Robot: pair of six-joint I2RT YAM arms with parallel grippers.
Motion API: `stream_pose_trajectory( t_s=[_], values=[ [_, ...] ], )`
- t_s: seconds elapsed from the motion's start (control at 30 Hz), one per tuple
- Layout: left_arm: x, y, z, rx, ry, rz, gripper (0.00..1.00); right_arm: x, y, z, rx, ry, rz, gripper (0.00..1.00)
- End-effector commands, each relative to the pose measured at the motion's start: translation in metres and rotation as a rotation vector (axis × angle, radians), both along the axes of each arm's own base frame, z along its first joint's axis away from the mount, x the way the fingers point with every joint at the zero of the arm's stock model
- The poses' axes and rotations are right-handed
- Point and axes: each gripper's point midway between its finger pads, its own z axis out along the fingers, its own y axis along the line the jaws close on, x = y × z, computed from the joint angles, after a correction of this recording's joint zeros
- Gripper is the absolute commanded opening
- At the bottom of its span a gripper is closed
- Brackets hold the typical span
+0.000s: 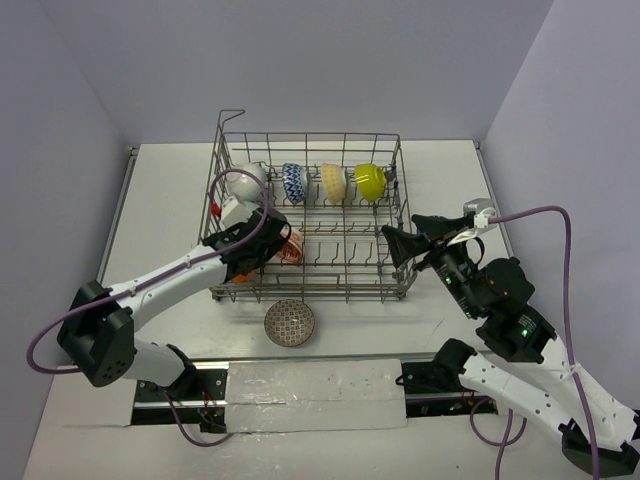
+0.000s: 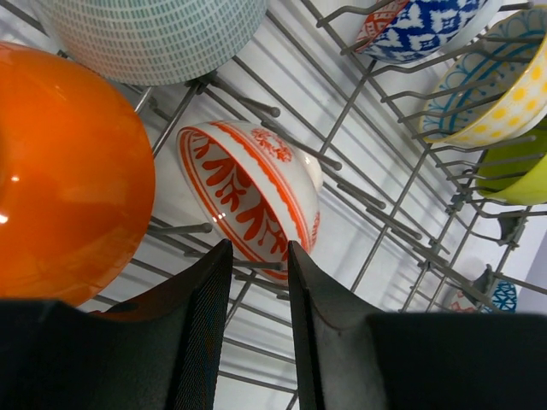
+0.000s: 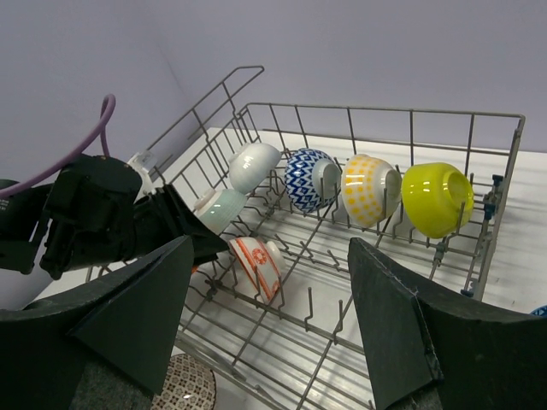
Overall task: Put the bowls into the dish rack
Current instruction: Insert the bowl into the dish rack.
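Observation:
The dish rack (image 1: 310, 135) (image 2: 385, 213) (image 3: 385, 108) holds a back row of bowls: white (image 1: 250, 178) (image 3: 255, 166), blue-white (image 1: 295, 183) (image 3: 309, 179), pale yellow (image 1: 333, 181) (image 3: 369, 188) and lime (image 1: 369, 181) (image 3: 436, 198). A red-white bowl (image 2: 256, 196) (image 3: 256, 260) (image 1: 293, 249) leans on edge among the tines. My left gripper (image 2: 258, 252) (image 1: 278, 245) hovers just short of its rim, jaws slightly apart with nothing between them. An orange bowl (image 2: 68, 171) and a pale green bowl (image 2: 154, 34) (image 3: 220, 209) sit beside it. My right gripper (image 3: 269, 248) (image 1: 390, 245) stands wide open at the rack's right side.
A grey patterned bowl (image 1: 289, 322) (image 3: 175, 384) rests on the table in front of the rack's near wall. A dark-blue patterned bowl's edge (image 2: 500, 295) shows beyond the rack's right side. Upright tines fill the rack floor.

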Motion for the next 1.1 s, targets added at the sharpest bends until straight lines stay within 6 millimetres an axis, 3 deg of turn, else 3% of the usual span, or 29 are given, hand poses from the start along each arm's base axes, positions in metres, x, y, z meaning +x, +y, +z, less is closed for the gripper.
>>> stream_pose_trajectory(
  t_s=[0.0,0.43,0.83,0.97,1.07],
  values=[
    [0.009,-0.006,0.014,-0.053,-0.045,-0.006,0.37,-0.002,-0.002,0.011,0.040,-0.033,0.001,0.80],
    [0.016,-0.016,-0.010,-0.092,-0.014,-0.021,0.37,-0.002,-0.001,0.011,0.038,-0.031,0.003,0.80],
    [0.020,-0.007,-0.022,-0.070,-0.023,0.002,0.36,0.000,0.000,0.009,0.036,-0.028,0.000,0.80],
    [0.024,-0.006,-0.022,-0.050,-0.039,0.011,0.32,-0.001,0.000,0.009,0.041,-0.031,0.000,0.80],
    [0.027,-0.007,-0.026,-0.054,-0.049,0.018,0.23,0.000,-0.001,0.009,0.043,-0.031,-0.002,0.80]
  ],
)
